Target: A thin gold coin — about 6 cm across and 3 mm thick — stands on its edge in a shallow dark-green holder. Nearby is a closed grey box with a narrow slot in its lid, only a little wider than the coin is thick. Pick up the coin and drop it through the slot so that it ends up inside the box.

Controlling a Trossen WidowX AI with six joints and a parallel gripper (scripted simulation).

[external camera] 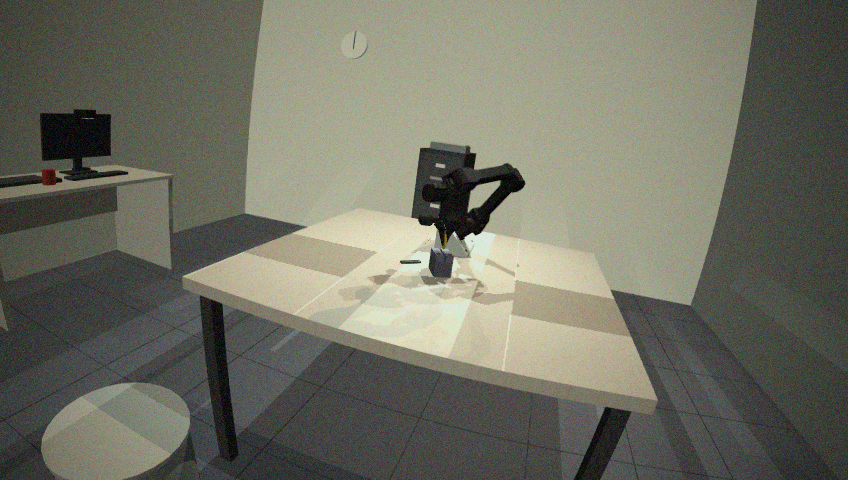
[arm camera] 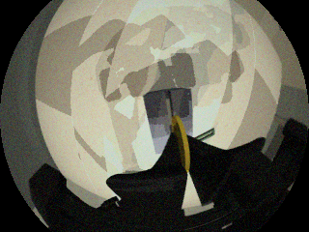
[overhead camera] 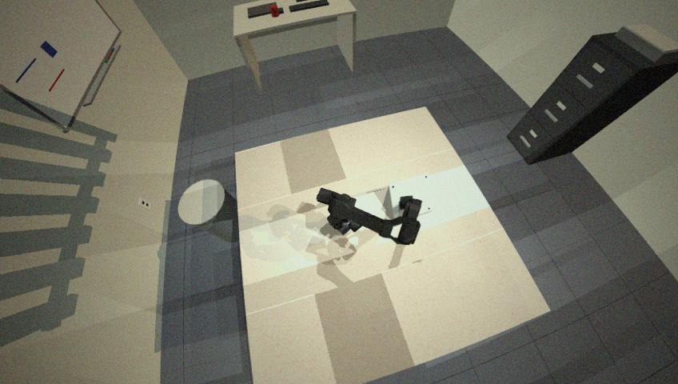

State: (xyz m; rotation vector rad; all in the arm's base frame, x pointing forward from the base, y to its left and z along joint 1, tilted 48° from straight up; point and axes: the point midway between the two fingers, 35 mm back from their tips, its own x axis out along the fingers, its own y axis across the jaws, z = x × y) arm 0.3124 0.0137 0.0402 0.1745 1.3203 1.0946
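A: From the top view, what can you make out?

B: Little. The arm reaches left over the table (overhead camera: 476,294); the gripper (overhead camera: 343,223) hides the coin and the grey box (overhead camera: 343,228).

A: And the exterior view?

B: The coin (external camera: 443,239) hangs edge-down just above the box (external camera: 440,262). The empty green holder (external camera: 410,261) lies to its left.

A: The wrist view?

B: The fingers are clamped almost fully together on the coin (arm camera: 181,141), pinching its flat faces near the top. The slot (arm camera: 172,104) sits below it. I'd judge the coin stiff, light and slippery, so a face pinch suits it; any tilt could jam it at the slot.
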